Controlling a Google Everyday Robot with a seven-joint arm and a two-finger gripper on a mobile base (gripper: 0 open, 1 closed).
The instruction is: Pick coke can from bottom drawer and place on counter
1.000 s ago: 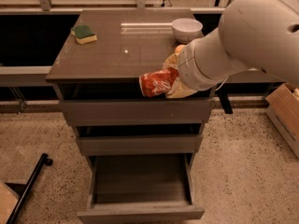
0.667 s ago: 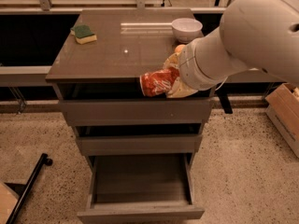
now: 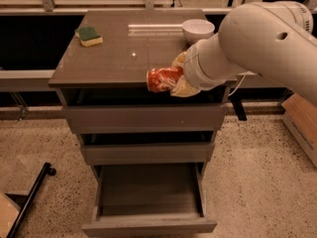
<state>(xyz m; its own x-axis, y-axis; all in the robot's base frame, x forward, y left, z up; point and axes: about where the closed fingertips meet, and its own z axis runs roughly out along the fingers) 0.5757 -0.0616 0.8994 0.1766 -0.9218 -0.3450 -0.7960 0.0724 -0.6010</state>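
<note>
Our gripper [image 3: 174, 78] sits at the front edge of the counter [image 3: 119, 58], right of middle, pinching the coke can [image 3: 161, 79] between its yellowish fingers [image 3: 184, 87], one above the can and one below. We see the can held on its side, one end pointing left, and it overlaps the counter's front lip. It does not touch the surface but hangs clear of it. The white arm [image 3: 257, 43] reaches in from the right and covers the counter's right front corner.

Below, we see the bottom drawer [image 3: 148, 226] pulled well out toward us, its inside open to view, with the can well apart from it. The two drawers above, the middle drawer [image 3: 148, 153] and the top drawer [image 3: 143, 118], stand out far less.

On the counter we find a green and yellow sponge [image 3: 89, 35] near the back left corner and a white bowl [image 3: 197, 30] toward the back right, just beyond the arm. A black pole [image 3: 29, 198] lies on the speckled floor [image 3: 257, 182] at lower left.
</note>
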